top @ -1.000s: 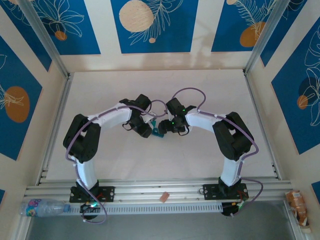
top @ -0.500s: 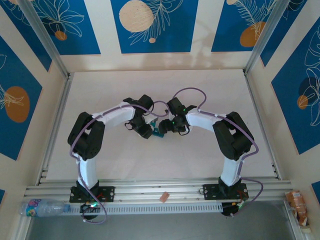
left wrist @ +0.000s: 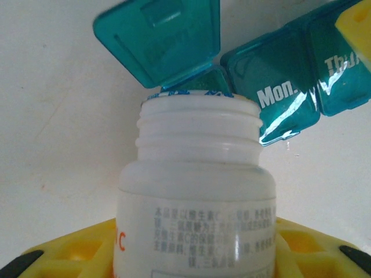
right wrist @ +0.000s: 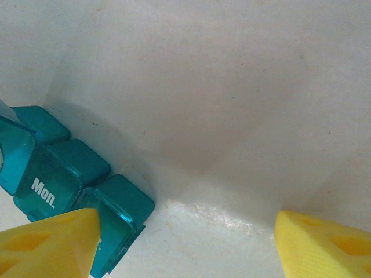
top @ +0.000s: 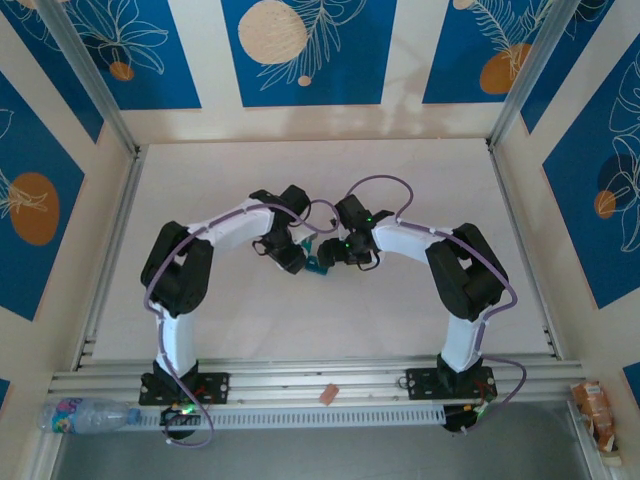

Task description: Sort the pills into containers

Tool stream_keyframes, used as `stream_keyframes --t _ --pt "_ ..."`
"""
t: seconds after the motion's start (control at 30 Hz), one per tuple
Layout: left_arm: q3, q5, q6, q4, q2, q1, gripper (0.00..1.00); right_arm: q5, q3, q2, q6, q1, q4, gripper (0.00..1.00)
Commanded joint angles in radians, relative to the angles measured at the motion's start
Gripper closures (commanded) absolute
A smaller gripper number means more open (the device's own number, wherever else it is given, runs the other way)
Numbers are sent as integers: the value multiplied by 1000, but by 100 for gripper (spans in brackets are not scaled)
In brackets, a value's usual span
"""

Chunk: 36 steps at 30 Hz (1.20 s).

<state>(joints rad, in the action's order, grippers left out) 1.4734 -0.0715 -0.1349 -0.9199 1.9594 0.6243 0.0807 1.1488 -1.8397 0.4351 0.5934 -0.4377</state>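
The containers are a teal pill box (left wrist: 284,87) lying on the white table, small in the top view (top: 318,263). One end lid (left wrist: 159,37) stands open; the "Mon." compartment (right wrist: 49,185) is closed. My left gripper (left wrist: 194,258) (top: 291,262) is shut on an uncapped white bottle (left wrist: 194,191), tipped so its mouth is at the open compartment. My right gripper (right wrist: 185,237) (top: 332,255) is open, its left finger (right wrist: 49,246) against the box's far end compartment (right wrist: 119,211), with bare table between the fingers. The pills are hidden.
Both arms meet at the middle of the table (top: 400,180). Along the near rail lie a plastic water bottle (top: 85,414), a small brown scrap (top: 327,394) and a snack packet (top: 595,405). Patterned blue walls enclose the table.
The left arm's elbow has swung a little to the right and the bottle has stayed at the pill box. The right arm has not moved.
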Motion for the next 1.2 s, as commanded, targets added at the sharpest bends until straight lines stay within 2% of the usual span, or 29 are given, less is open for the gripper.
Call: stream_keyframes --t 0.0,1.17 --pt "41 15 -32 -58 33 14 100 -10 3 -20 -2 2 -6 22" --pt "75 21 -44 -93 51 20 100 -12 7 -32 -1 7 -7 22"
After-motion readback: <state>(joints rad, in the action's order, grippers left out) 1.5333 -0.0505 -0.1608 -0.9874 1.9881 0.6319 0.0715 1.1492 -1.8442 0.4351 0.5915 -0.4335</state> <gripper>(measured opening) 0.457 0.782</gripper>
